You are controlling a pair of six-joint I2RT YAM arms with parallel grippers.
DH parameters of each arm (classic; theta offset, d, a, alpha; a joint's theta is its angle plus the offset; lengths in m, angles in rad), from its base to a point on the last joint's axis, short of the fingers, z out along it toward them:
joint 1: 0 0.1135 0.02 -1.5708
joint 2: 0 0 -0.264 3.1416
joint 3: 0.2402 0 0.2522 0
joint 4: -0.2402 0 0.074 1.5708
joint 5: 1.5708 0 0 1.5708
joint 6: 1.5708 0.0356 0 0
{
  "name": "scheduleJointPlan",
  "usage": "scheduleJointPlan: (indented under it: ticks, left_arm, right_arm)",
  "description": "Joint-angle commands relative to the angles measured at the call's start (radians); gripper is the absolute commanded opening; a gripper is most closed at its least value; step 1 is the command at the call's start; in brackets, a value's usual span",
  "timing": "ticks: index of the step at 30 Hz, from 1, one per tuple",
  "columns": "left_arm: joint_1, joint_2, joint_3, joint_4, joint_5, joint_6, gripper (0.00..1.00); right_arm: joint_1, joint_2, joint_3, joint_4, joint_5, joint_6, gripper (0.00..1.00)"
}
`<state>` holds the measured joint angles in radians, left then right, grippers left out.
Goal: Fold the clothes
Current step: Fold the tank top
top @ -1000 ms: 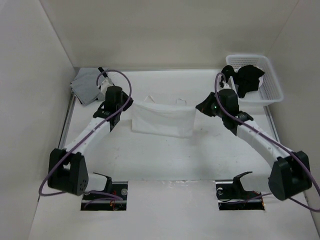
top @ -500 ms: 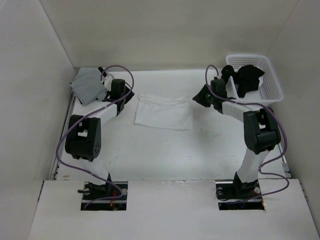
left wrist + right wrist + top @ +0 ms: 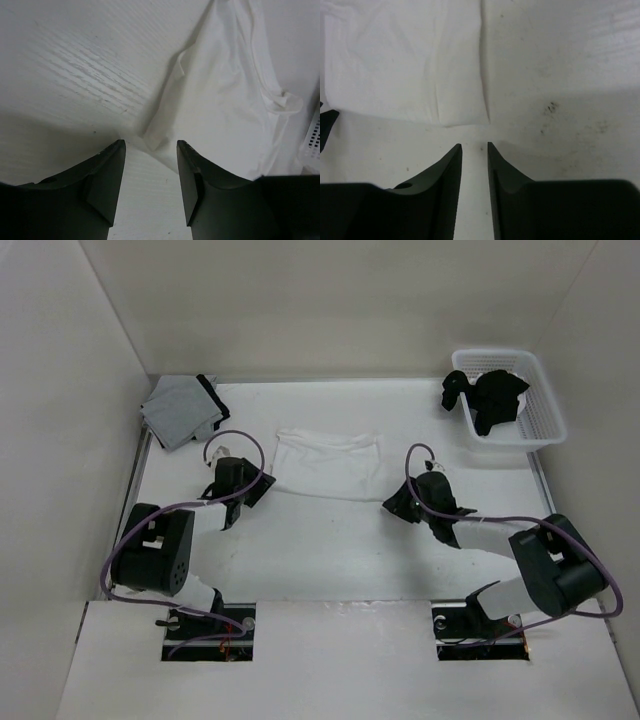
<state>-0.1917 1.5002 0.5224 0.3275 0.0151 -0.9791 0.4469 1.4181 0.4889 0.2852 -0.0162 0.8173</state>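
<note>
Hovering at the near-left corner of the garment (image 3: 328, 462), left gripper (image 3: 150, 145) is standing spread, empty. Right gripper (image 3: 474, 146) is gaping narrowly at the near-right corner, empty too. Garment is lying flat on the table (image 3: 300, 550), centre. For a clean fold, each should be pinching its corner through all layers and lifting evenly.

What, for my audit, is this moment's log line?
thin white fabric garment: lying flat; left gripper: open, empty; right gripper: open, empty

White table (image 3: 330, 540), white garment (image 3: 325, 462) mid-back, grey garment (image 3: 178, 412) far-left, basket (image 3: 548, 415) far-right
</note>
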Motion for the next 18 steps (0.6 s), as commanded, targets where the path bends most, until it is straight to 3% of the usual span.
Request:
scheduleJointPlan:
  ticks: [1,5,9,18]
  left_arm:
    - [0.004,0.049,-0.010,0.137,0.103,-0.036,0.44]
    - [-0.001,0.078,-0.007,0.159,0.112,-0.043,0.43]
    - [-0.001,0.092,-0.005,0.140,0.114,-0.041,0.35]
    - [0.004,0.098,-0.022,0.100,0.097,-0.032,0.25]
  right_arm:
    - [0.008,-0.027,-0.064,0.137,0.036,0.051,0.34]
    - [-0.015,0.018,-0.087,0.192,-0.016,0.074,0.39]
    - [-0.037,0.062,-0.079,0.247,-0.051,0.103,0.39]
    - [-0.090,0.154,-0.061,0.325,-0.117,0.161,0.33]
